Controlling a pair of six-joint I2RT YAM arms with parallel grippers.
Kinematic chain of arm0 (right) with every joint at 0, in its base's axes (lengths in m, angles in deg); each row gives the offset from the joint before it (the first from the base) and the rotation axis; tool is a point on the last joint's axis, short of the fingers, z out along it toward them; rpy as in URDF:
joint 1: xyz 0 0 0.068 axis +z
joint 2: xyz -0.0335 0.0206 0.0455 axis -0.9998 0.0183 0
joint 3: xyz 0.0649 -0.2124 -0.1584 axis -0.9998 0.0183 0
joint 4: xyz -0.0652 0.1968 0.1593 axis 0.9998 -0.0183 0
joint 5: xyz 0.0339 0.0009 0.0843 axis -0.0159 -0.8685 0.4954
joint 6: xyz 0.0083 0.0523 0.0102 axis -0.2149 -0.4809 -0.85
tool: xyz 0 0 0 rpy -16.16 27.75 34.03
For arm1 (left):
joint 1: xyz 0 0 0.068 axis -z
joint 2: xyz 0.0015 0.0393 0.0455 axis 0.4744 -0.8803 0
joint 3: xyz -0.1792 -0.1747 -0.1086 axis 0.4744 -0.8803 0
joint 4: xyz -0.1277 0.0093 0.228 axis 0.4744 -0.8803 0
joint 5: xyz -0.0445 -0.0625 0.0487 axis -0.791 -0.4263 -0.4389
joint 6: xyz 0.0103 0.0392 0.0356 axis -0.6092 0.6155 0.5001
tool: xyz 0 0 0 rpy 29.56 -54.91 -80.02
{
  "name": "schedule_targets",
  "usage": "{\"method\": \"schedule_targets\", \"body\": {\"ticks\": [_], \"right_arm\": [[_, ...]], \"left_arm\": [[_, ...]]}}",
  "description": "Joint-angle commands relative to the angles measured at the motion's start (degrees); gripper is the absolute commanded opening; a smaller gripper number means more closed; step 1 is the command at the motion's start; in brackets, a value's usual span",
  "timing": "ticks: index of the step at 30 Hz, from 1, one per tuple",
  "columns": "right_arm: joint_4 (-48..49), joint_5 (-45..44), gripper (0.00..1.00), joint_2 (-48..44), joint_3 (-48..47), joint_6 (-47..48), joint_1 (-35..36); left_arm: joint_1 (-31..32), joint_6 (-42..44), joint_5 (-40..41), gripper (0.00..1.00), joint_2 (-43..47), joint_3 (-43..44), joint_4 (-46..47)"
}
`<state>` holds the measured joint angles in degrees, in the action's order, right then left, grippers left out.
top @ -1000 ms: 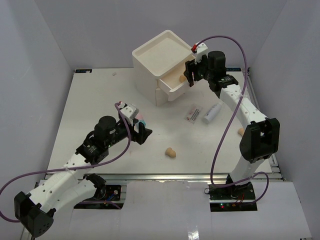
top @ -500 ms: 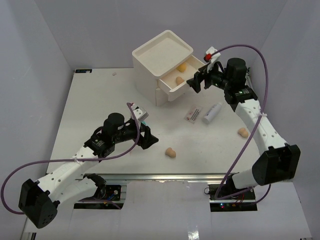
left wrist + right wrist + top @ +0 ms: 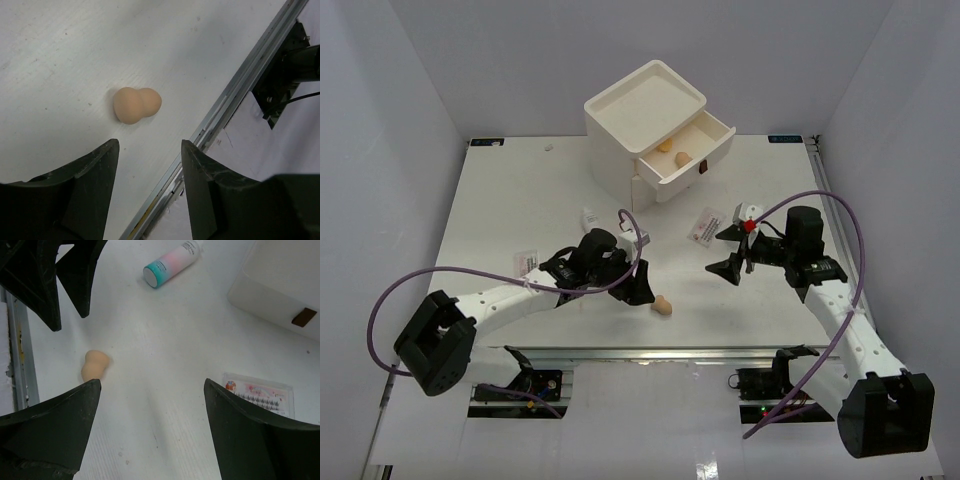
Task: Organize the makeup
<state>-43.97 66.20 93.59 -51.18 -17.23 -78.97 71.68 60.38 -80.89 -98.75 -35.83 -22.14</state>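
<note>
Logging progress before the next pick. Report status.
Left end effector open, facing loose sponge. Right end effector open, empty. Two sponges in open drawer. Nothing in between.

Matt, fine-pored foam on the sponge [image 3: 136,104]. The table [image 3: 60,55] is matt white, faintly gritty, and its edge rail [image 3: 234,95] shines like brushed metal. Smooth glossy plastic on the tube [image 3: 172,260], a clear shiny packet [image 3: 260,392], and dull black plastic on the left gripper [image 3: 149,145].

Two sponges [image 3: 682,157] lie in the open drawer [image 3: 712,135]; a third sponge [image 3: 662,307] lies on the counter [image 3: 520,190] before it, a packet [image 3: 706,226] between them.
</note>
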Motion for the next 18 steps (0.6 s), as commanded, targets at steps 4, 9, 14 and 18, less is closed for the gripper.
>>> {"method": "schedule_targets", "body": {"ticks": [4, 9, 14, 18], "right_arm": [[4.0, 1.2, 0.9, -2.5, 1.9, 0.9, -4.2], [3.9, 2.6, 0.9, -2.9, 2.5, 1.1, -5.9], [3.7, 5.7, 0.9, -3.3, 2.6, 0.4, -8.9], [3.7, 7.3, 0.9, -3.9, 2.6, -0.2, -10.9]], "left_arm": [[5.7, -11.9, 11.2, 0.76, -6.5, 4.3, 0.5], [7.8, -12.4, 14.8, 0.76, -13.6, 8.0, 1.0], [8.5, -11.0, 17.8, 0.59, -19.4, 11.3, 0.8], [9.0, -10.6, 18.1, 0.46, -20.7, 11.8, 0.4]]}}
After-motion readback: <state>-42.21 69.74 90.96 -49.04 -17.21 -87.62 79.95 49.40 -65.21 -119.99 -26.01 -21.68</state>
